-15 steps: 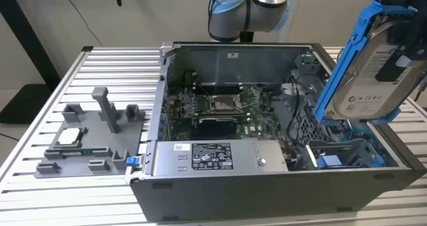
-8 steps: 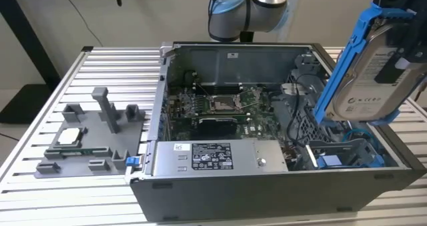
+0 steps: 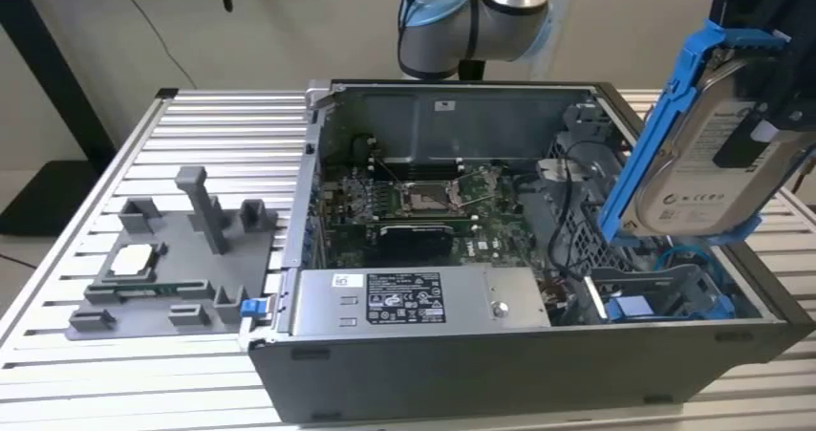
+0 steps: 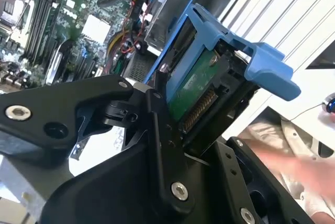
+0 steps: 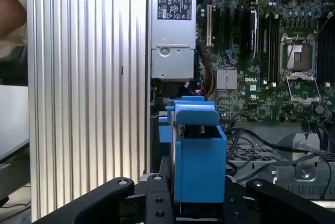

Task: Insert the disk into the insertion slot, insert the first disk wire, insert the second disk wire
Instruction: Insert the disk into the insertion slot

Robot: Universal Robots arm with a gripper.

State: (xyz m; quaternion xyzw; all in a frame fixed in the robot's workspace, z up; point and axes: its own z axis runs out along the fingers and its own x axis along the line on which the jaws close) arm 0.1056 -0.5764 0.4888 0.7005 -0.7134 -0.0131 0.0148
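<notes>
- Above the open computer case (image 3: 510, 374), at the exterior view's right, the disk (image 3: 708, 168) is held aloft, standing on edge and tilted, clear of everything inside the case.
- The disk is seen as a flat silver-grey metal rectangle with a white printed label; its green circuit board (image 4: 194, 85) is shown in the second wrist view.
- It is clipped in a bright blue frame (image 5: 199, 156) of smooth moulded plastic, with a broad tab at one end.
- The gripper (image 4: 193, 106) is built of matt black plates joined by silver bolts; its jaws are closed upon the disk and its frame, one at each side, as is seen in both wrist views.
- Below the disk, in the case's corner, a grey metal cage (image 3: 637, 280) with blue plastic parts is found, well apart from the disk.
- A green motherboard (image 3: 421, 202) is laid on the case floor, and a grey sheet-metal power-supply box (image 3: 421, 302) with a printed label is set along the wall nearest the exterior camera.
- The case is set on a table (image 3: 229, 125) of ribbed aluminium slats, beside a grey plastic fixture (image 3: 179, 259).
</notes>
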